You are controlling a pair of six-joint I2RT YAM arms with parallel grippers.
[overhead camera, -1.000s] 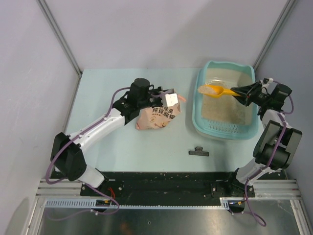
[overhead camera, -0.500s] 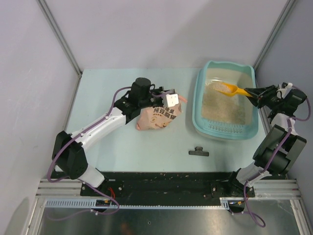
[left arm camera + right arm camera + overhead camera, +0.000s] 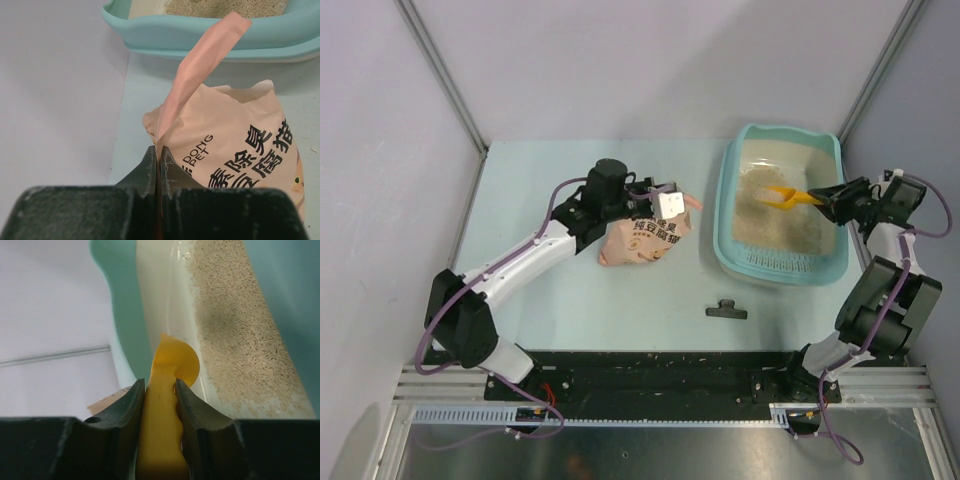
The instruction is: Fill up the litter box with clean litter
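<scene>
Your right gripper [image 3: 832, 198] pinches the orange scoop [image 3: 782, 196] over the litter [image 3: 760, 225] in the litter box [image 3: 780, 272], at the table's [image 3: 570, 300] far right corner. Your left gripper [image 3: 658, 208] is clamped tight on the flap of the bag [image 3: 638, 243].

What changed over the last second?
The right gripper, shut on the orange scoop, drew it from the left wall of the litter box toward its right side and seems to have tipped it; the heap it carried no longer shows. The left gripper pinching the bag and the black clip stayed put.
</scene>
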